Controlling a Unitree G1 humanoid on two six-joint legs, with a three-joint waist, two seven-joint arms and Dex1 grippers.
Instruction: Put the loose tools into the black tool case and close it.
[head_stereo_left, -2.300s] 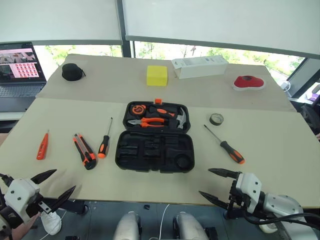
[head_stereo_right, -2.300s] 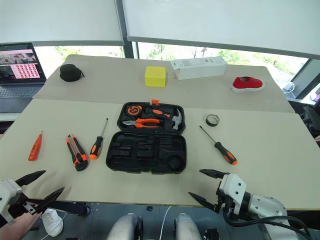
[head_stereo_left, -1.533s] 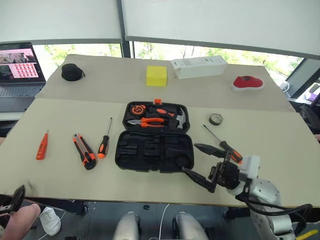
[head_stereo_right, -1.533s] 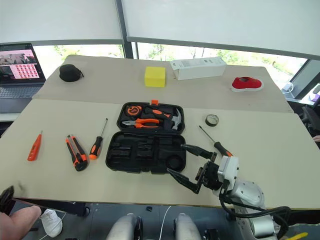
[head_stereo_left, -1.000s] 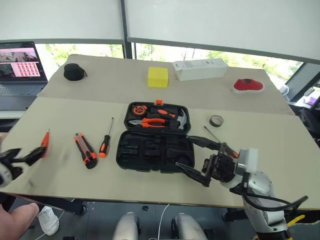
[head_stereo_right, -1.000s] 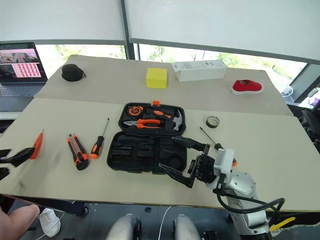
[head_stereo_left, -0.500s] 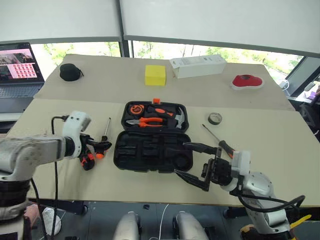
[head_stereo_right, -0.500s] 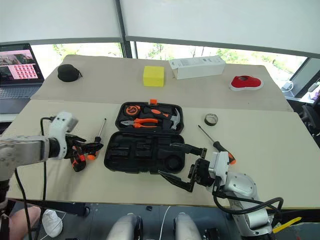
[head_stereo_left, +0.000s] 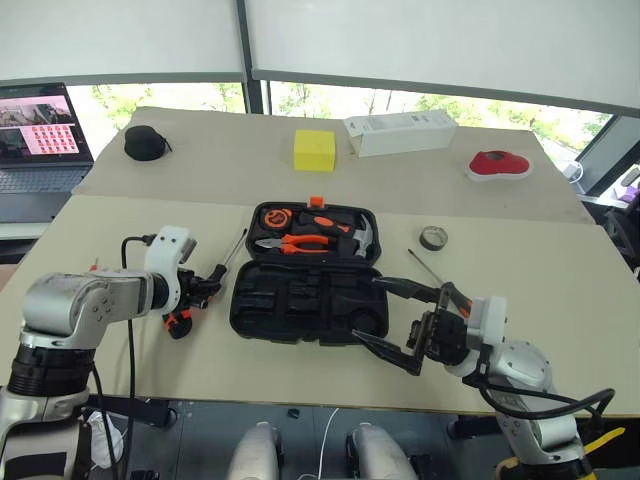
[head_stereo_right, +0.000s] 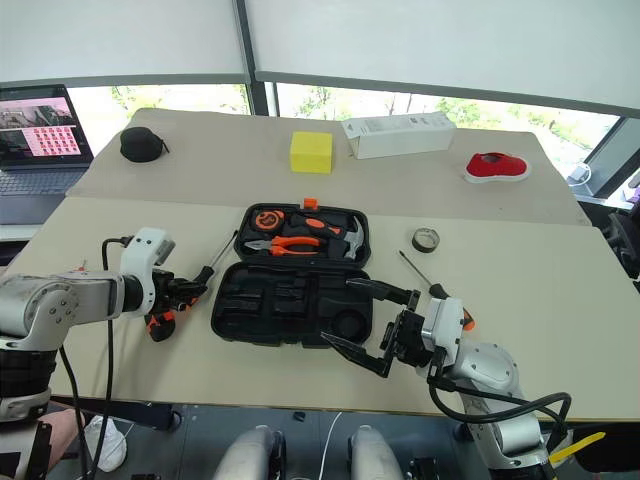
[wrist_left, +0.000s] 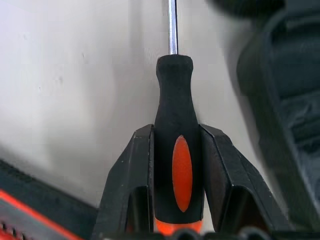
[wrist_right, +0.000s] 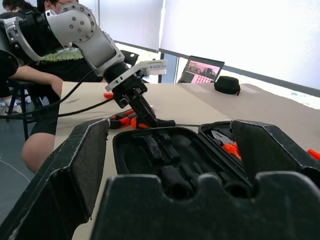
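The case (head_stereo_left: 310, 275) is lying open mid-table, the right gripper (head_stereo_left: 403, 323) is hovering spread at its front right corner, and the left gripper (wrist_left: 176, 165) is pinching a screwdriver (wrist_left: 175, 120) beside the case's left edge.

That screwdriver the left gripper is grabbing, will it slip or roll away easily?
Probably not. The left gripper is clamped across the screwdriver at its thick, rubbery-looking handle, so slipping seems unlikely. Set loose on the table, its round handle might roll. The thin metal shaft looks stiff.
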